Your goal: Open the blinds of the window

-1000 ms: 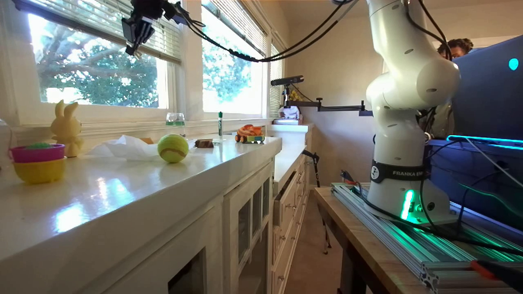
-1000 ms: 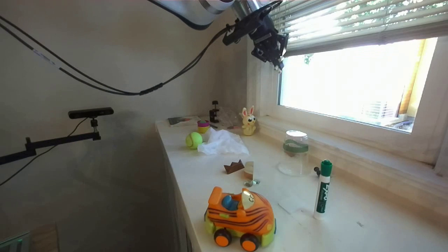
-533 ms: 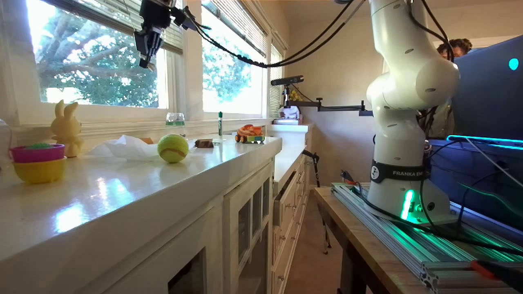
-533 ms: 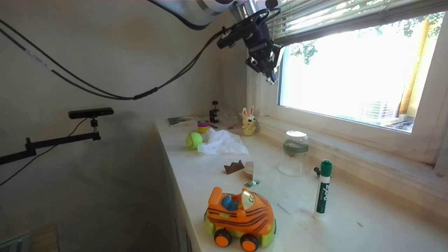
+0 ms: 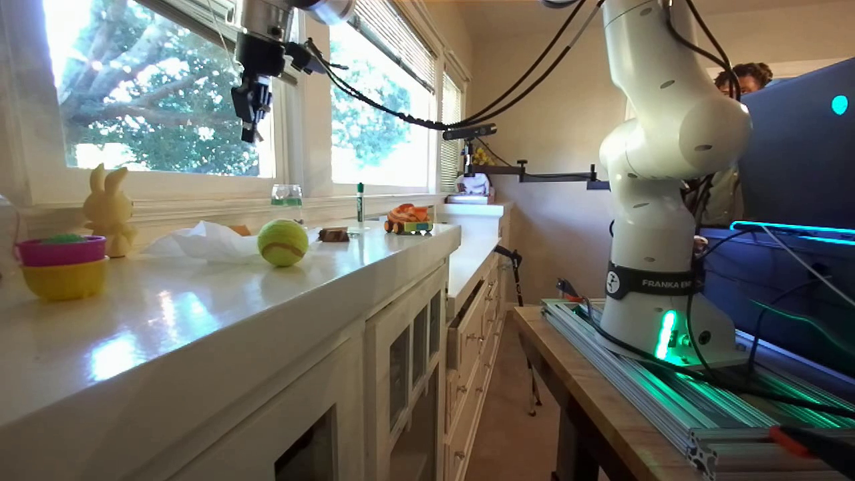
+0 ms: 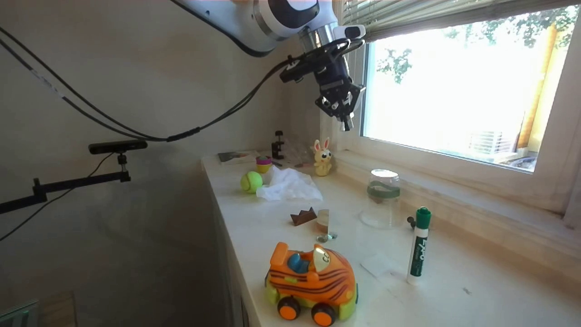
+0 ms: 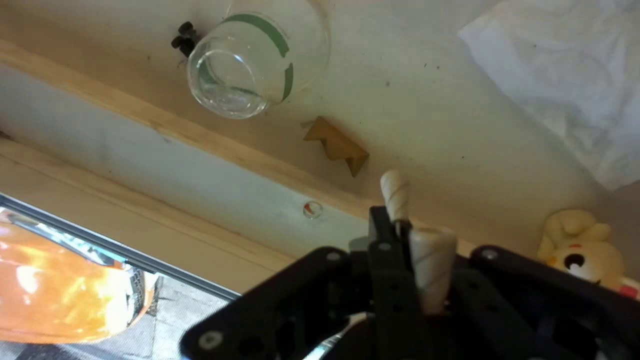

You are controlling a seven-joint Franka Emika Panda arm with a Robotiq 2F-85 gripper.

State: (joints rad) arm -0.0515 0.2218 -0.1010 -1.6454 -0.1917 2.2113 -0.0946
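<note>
Blinds (image 6: pixel 417 13) at upper right in exterior view, partly raised; probably light, bendy. Gripper (image 5: pixel 251 135) clenched on pale twisted tassels (image 7: pixel 432 265), likely blinds' pulls, perhaps slippery; best hold there.

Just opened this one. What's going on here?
A Franka Panda arm has its gripper shut on what look like the white pull-cord tassels of the venetian blinds. Over the last second the gripper has come down and the blinds have risen. The lower part of the window is now uncovered, with slats across the upper part.
</note>
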